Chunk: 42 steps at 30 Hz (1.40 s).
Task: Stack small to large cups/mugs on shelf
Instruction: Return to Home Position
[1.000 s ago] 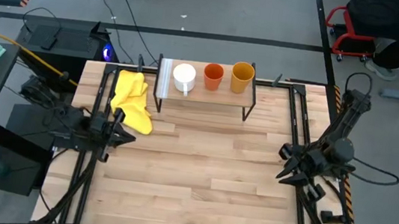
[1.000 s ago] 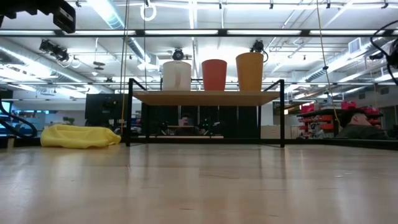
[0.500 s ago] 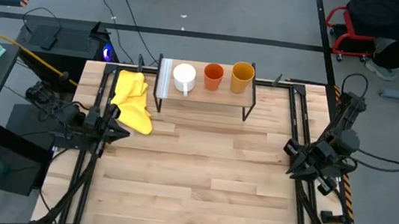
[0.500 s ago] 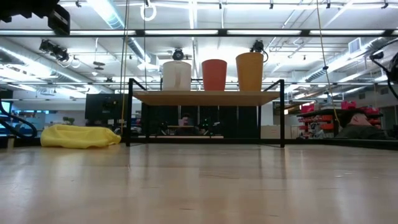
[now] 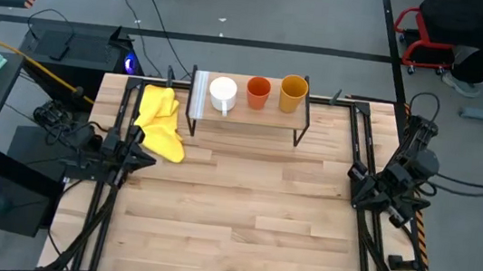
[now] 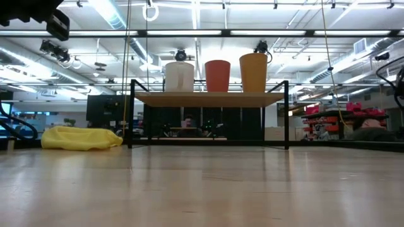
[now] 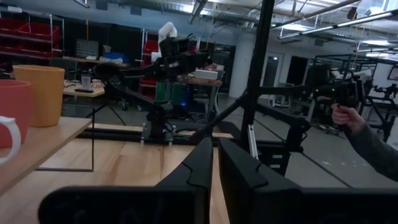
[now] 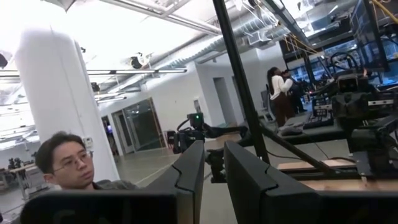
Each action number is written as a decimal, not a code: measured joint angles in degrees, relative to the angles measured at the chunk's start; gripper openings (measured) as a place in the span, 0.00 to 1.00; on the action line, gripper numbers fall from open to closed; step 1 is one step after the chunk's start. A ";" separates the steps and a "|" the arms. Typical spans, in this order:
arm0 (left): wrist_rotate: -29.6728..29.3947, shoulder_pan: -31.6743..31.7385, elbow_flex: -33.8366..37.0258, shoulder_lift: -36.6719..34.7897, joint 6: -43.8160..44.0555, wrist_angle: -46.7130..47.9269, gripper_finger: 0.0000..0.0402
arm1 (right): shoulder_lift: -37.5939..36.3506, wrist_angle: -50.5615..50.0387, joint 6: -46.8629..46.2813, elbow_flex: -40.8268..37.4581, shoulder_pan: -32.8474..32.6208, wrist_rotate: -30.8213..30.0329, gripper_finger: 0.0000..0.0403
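i see white mug, orange-red cup and yellow-orange cup lined up on the shelf; looks done. left gripper and right gripper are at the table's side edges, fingers slightly parted, holding nothing.

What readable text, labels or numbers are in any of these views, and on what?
None can be read.
White mug, orange-red cup, yellow-orange cup: plain, no print.
Shelf, yellow cloth: unmarked.
Red bins in the background room: any labels too small to read.
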State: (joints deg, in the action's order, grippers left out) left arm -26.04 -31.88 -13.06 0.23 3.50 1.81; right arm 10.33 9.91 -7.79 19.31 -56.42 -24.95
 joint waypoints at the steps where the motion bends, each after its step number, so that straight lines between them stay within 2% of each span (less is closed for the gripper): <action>1: 0.02 0.00 0.00 0.00 0.35 0.14 0.08 | -0.60 -0.66 -0.10 0.00 0.00 0.00 0.18; 11: 0.02 -0.02 2.93 0.02 4.08 0.99 0.07 | -8.14 -5.45 -0.11 -0.31 0.02 0.19 0.18; 21: 0.42 0.00 5.31 0.02 5.03 -2.48 0.09 | -8.72 10.63 -3.67 -14.81 0.04 0.30 0.18; 26: 0.42 -0.02 6.24 0.11 4.77 -4.40 0.07 | -8.74 20.12 -0.43 -18.93 0.04 6.96 0.18; 30: 0.42 -0.02 9.52 0.11 3.33 -9.02 0.06 | -8.48 20.17 2.18 -18.91 0.02 9.42 0.18; 35: 0.42 -0.01 9.88 0.09 3.26 -8.69 0.08 | -8.47 20.56 3.45 -18.88 0.04 9.41 0.18; 42: 0.42 0.00 9.88 0.09 0.32 -9.22 0.09 | -8.46 20.02 10.49 -18.87 0.39 9.42 0.18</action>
State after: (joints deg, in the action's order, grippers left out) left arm -25.63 -31.88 -3.18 0.32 3.82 -7.41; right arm 1.87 29.93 2.69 0.44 -56.03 -15.53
